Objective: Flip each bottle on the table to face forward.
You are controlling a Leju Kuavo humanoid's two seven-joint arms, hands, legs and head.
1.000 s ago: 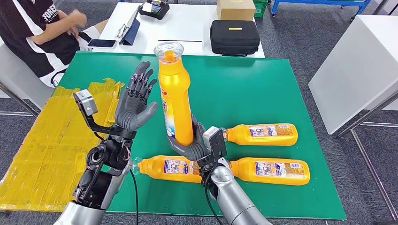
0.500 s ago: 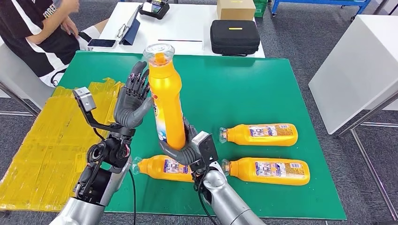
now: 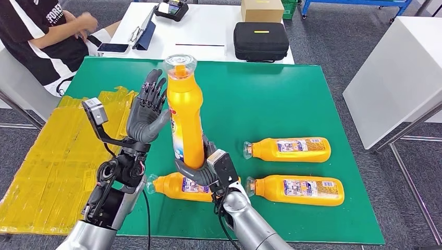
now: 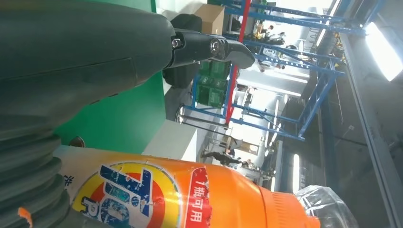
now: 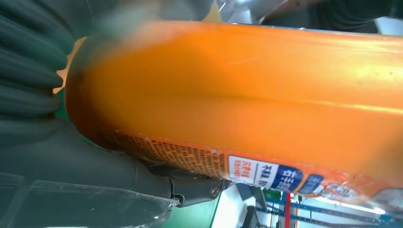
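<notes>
Head view caught my right hand (image 3: 200, 169) gripping an orange bottle (image 3: 185, 117) by its base, holding it upright above the near left part of the green table (image 3: 292, 94), its clear-wrapped cap at the top. My left hand (image 3: 148, 112) stood raised just left of the bottle, fingers (image 3: 154, 88) spread and straight, palm turned toward it, holding nothing; whether it touched the bottle I could not tell. Three more orange bottles lay on their sides on the mat: one (image 3: 182, 186) at the near edge under my right hand, one (image 3: 297, 188) to its right, and one (image 3: 287, 149) just beyond that. A person (image 3: 44, 36) in a black-and-white shirt sat at the far left corner, beside a white table (image 3: 208, 28) carrying a black case (image 3: 260, 40).
</notes>
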